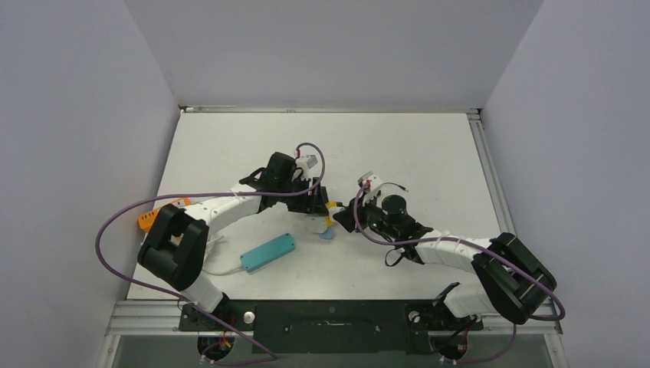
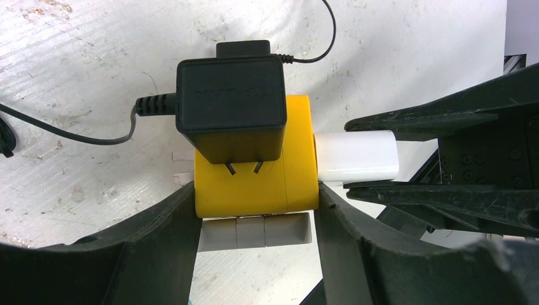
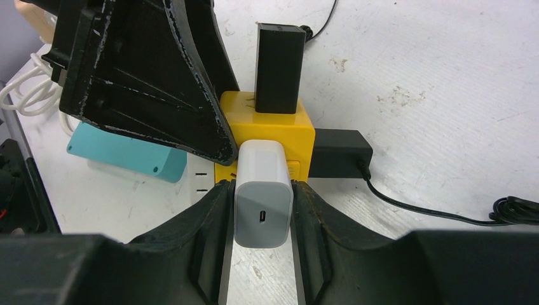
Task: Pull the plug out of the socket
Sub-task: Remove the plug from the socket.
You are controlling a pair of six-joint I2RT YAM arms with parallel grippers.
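yellow socket block (image 2: 254, 171): sitting mid-table, the left gripper (image 2: 254, 219) clamping its sides, likely bracing it. white plug (image 3: 262, 190): sticking out of the block's side, the right gripper (image 3: 262, 210) squeezing it between both fingers, seemingly preparing to pull it free.

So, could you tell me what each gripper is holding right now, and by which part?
The left gripper clamps the yellow socket cube by two opposite sides. The right gripper grips the white charger plug by its sides, near its outer end.

Glossy yellow plastic socket (image 2: 254, 184), matt white plug (image 3: 262, 190), scuffed table (image 2: 76, 95).
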